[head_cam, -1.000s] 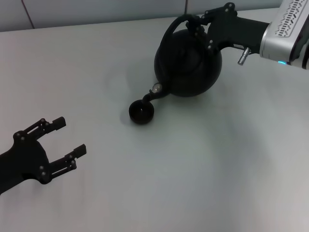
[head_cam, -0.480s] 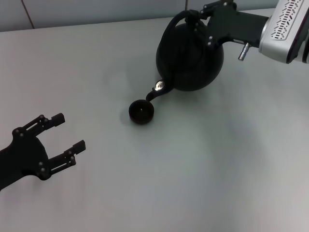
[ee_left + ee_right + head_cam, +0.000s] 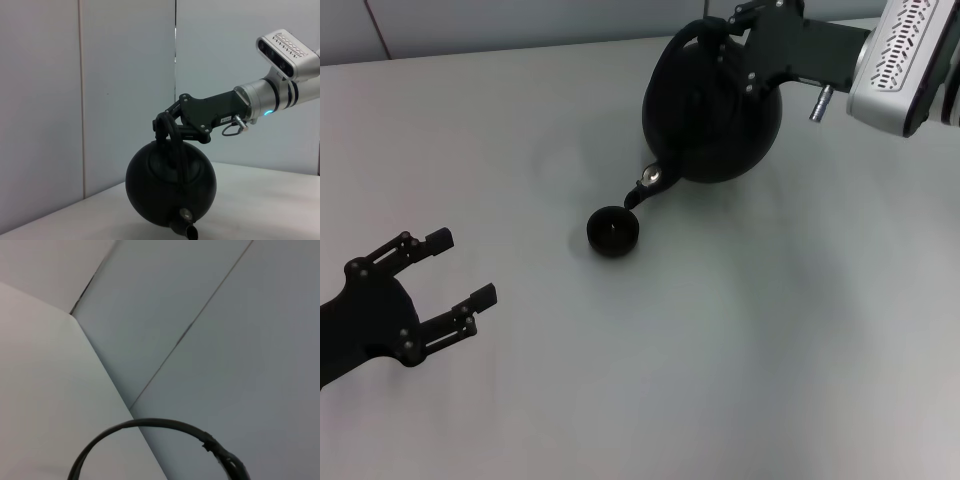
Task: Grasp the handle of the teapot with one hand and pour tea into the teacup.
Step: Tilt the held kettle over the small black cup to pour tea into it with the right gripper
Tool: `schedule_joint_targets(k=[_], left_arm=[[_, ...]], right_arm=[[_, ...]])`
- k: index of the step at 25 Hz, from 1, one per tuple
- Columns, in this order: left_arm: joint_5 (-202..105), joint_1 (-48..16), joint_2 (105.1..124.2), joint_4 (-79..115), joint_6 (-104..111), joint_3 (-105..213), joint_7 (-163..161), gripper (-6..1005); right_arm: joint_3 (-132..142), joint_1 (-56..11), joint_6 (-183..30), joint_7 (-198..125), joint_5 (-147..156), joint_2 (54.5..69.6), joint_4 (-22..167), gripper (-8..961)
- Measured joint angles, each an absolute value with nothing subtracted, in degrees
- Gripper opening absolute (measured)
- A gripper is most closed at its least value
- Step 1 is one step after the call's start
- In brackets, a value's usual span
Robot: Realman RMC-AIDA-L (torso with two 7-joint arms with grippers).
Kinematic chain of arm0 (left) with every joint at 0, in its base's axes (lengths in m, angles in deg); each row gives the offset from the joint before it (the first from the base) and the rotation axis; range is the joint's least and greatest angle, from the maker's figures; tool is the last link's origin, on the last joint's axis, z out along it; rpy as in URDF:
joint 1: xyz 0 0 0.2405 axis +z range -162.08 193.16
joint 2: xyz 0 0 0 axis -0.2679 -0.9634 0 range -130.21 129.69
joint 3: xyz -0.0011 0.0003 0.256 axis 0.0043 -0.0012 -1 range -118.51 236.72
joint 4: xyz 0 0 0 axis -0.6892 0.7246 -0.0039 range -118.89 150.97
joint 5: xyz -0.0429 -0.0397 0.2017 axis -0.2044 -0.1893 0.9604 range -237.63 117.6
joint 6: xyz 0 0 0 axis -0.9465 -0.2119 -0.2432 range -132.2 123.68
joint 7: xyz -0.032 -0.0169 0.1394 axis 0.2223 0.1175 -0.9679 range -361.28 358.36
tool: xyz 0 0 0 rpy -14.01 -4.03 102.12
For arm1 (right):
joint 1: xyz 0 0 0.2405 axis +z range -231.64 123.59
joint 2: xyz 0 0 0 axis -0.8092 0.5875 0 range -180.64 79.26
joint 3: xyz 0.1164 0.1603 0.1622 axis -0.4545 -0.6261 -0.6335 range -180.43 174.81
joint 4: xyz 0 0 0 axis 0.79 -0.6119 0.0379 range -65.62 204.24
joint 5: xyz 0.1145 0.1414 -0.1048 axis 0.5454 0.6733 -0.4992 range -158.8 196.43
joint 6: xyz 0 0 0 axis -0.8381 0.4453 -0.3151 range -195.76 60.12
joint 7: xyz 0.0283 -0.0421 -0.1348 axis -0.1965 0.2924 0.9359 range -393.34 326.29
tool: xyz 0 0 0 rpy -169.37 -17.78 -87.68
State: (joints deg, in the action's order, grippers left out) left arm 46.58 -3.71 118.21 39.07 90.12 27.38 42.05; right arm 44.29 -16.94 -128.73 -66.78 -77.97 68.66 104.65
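The black teapot (image 3: 712, 115) hangs tilted above the table at the back right, its short spout (image 3: 642, 190) pointing down just above and right of the small black teacup (image 3: 613, 230). My right gripper (image 3: 728, 38) is shut on the arched handle (image 3: 678, 52) at the pot's top. The left wrist view shows the teapot (image 3: 170, 182) lifted, the handle (image 3: 172, 140) held by the right gripper (image 3: 165, 125). The right wrist view shows only the handle's arc (image 3: 150, 427). My left gripper (image 3: 455, 268) is open and empty at the front left.
The grey table (image 3: 770, 330) runs to a pale wall (image 3: 520, 20) at the back. Nothing else stands on the table.
The right gripper has lifted the teapot slightly and drawn it back, so the spout sits higher above the teacup. The left arm has barely shifted.
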Motion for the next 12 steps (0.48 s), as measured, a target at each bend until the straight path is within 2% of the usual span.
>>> schedule_joint_targets(k=[12], left_arm=[[46.0, -3.8, 118.31, 39.0, 90.0, 27.4, 42.1, 800]], right_arm=[[45.4, -16.9, -128.7, -64.5, -77.8, 68.88, 104.7, 81]])
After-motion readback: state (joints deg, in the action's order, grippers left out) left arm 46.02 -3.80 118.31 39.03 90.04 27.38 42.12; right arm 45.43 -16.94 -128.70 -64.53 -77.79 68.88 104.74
